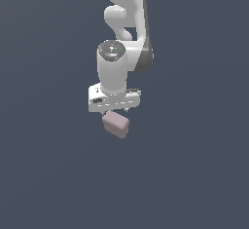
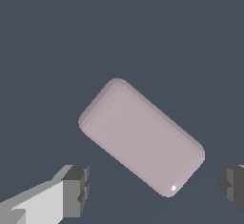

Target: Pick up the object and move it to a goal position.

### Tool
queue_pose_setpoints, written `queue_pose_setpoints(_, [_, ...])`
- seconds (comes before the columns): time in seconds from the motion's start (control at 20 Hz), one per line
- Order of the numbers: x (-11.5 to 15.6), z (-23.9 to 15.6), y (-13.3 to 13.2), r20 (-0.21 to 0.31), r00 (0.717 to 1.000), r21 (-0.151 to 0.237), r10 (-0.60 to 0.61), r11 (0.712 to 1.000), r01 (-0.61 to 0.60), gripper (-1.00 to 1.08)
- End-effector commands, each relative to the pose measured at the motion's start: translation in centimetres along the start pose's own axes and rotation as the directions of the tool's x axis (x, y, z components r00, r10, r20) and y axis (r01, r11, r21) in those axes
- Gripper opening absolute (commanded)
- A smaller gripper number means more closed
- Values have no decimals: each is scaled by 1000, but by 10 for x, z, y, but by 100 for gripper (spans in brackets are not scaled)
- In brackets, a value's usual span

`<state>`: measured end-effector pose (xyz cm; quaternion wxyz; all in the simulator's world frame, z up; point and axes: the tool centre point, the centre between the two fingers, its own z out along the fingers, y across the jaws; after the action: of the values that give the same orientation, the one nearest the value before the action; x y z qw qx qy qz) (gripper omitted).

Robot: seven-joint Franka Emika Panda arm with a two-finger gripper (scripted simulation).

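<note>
The object (image 1: 115, 124) is a small pale mauve-pink rounded block lying on the dark grey floor. In the exterior view it sits just under the white hand of my gripper (image 1: 116, 109), which hangs over it pointing down. The wrist view shows the block (image 2: 140, 135) lying diagonally beneath the hand. My gripper (image 2: 153, 186) is open, with one dark fingertip (image 2: 76, 189) on each side of the block and a wide gap between them. Neither fingertip touches the block.
A plain dark grey floor (image 1: 194, 174) fills both views. The white arm (image 1: 124, 9) rises behind the gripper toward the top of the exterior view.
</note>
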<state>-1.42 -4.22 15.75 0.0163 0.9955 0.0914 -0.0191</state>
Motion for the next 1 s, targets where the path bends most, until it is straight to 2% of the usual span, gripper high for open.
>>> queue_pose_setpoints(0.0, [1, 1, 0, -2, 998, 1, -60, 998, 60, 100])
queue_pose_setpoints(0.2, [2, 3, 0, -7, 986, 3, -164, 986, 164, 100])
queue_pose_setpoints(0.45, [3, 5, 0, -14, 956, 5, -292, 956, 292, 100])
queue_pose_setpoints(0.7, [5, 7, 0, -22, 910, 4, -414, 910, 414, 100])
queue_pose_setpoints(0.95, [7, 9, 0, -30, 848, 2, -529, 848, 530, 100])
